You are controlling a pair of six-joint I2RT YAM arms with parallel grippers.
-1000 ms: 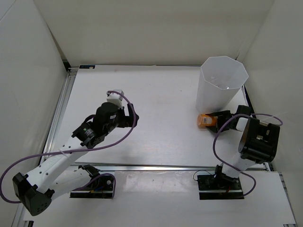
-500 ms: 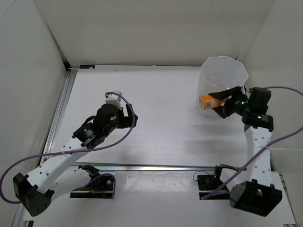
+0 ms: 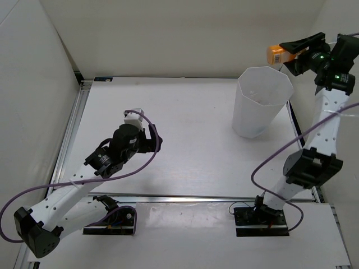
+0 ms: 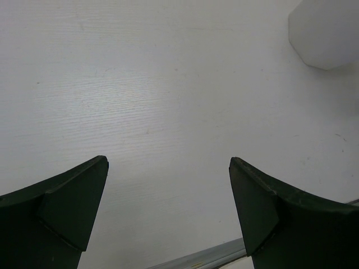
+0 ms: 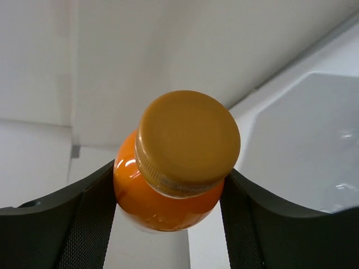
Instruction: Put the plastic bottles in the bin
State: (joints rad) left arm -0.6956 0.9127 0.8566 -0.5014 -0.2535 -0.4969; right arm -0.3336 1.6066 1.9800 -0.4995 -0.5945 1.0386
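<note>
My right gripper [image 3: 288,53] clamps the orange bottle [image 3: 275,55] high near the bin [image 3: 249,120]; my left gripper [image 3: 156,138] hangs spread, empty, over the table [image 3: 196,112].

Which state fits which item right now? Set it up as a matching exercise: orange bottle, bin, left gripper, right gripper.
Items:
1. orange bottle
2. bin
3. left gripper
4. right gripper

States:
A. open, holding nothing
B. shut on the bottle
C. standing upright on the table
D. held in the air

Pairs: 1-D, 2-C, 3-A, 4-B.
</note>
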